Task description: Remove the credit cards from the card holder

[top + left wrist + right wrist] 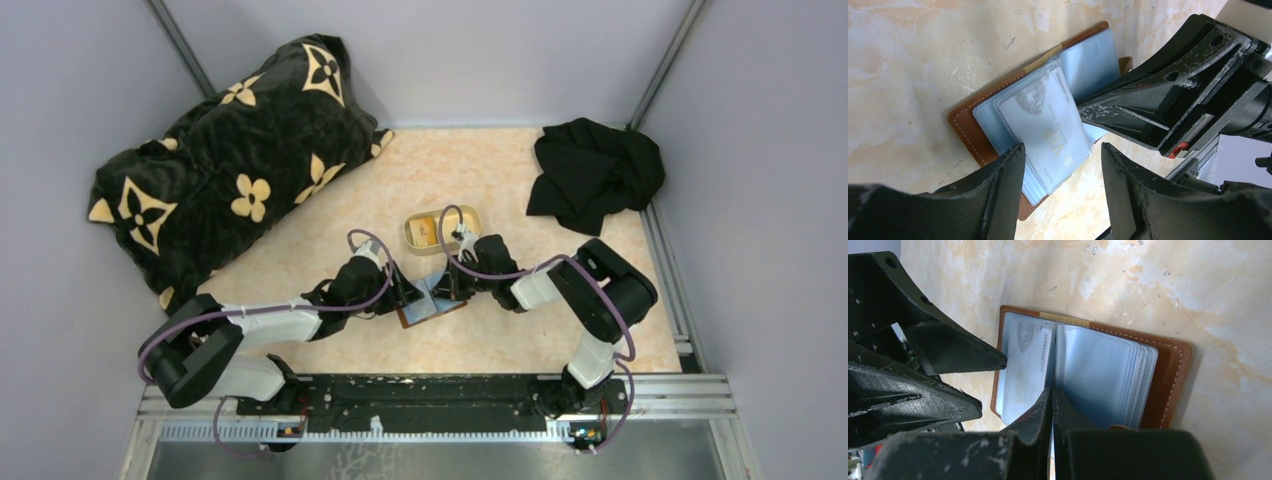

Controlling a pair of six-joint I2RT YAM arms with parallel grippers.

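A: Status on the card job?

B: Early, imo. Card holder (432, 300) lies open and flat on the table (290, 250), right between my two pincers. Left pincer (1062, 150) is partway open w/ nothing in it. Its fingers stand either side of the near end of a pale card (1043, 125), which sits in the clear sleeves just ahead of the tips. Can't tell if the fingers touch it.

A: Right one?

B: Right pincer (1052, 390) is closed tight, tip down on the holder's middle fold, coming in opposite the left pincer. Prob pinning the holder down, but it could be nipping a sleeve edge, can't tell from the wrist cam. No card in it.

A: Any cards out yet?

B: None I can confirm. The tray (407, 232) just beyond the right pincer has sth tan in it, too small to call a card. Sleeves on the right pincer's side look empty, not sure. On the left pincer's side there's at least that one pale card, not out of its sleeve. Whether more sit under it, hidden.

A: What's left?

B: My read: nearly all of it. I'd close left on the pale card, draw it back toward that pincer while right keeps the holder down, then go thru the other sleeves.
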